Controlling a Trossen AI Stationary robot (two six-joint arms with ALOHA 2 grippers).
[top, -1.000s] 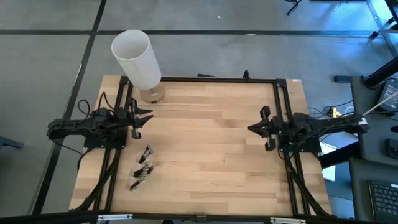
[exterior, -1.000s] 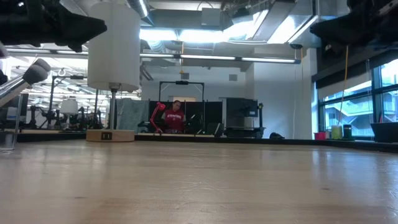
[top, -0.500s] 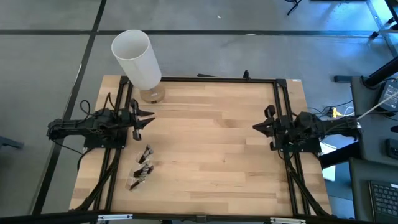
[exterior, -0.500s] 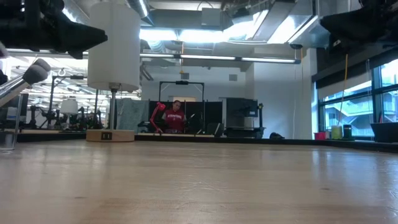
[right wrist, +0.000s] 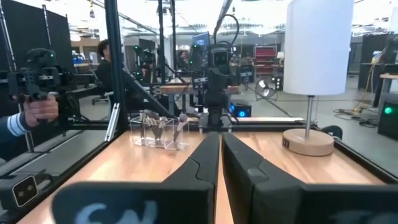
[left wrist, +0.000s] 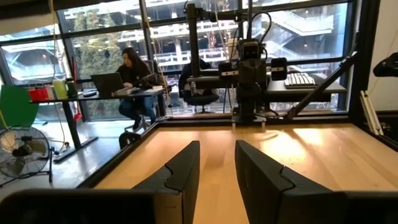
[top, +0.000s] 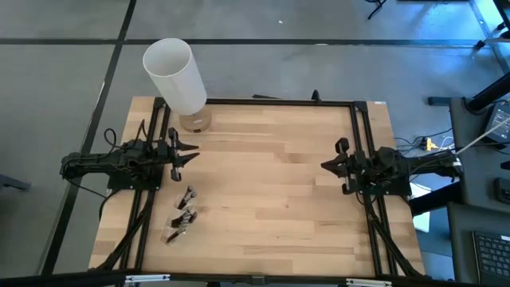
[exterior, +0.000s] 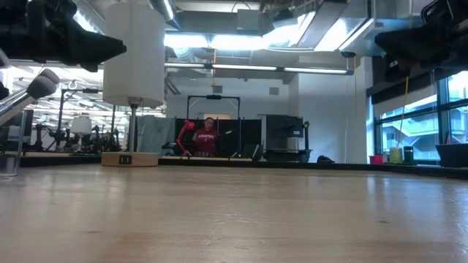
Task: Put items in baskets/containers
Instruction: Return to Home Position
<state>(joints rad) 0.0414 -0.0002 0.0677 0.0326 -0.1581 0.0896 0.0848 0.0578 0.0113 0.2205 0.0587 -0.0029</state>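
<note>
Several thin dark makeup brushes (top: 185,214) stand bristle-up inside a clear container (right wrist: 158,138) near the table's left near part. In the low view one pale-tipped brush (exterior: 33,90) leans out over the clear wall (exterior: 9,157). My left gripper (top: 194,151) hovers open above the left side, just beyond the brushes toward the far edge. My right gripper (top: 323,165) hovers shut over the right side, pointing at the left arm. Neither touches anything.
A tall white cylinder (top: 175,73) on a thin post with a tan round base (top: 195,122) stands at the far left corner. A dark frame rail (top: 271,101) edges the table. Bare wood (top: 263,183) lies between the arms. A person's hand (right wrist: 34,109) holds a controller beyond the table.
In the low view the left arm's dark body has sunk a little. The right arm has drawn back slightly toward the table's right edge. The brushes and their container have stayed where they were.
</note>
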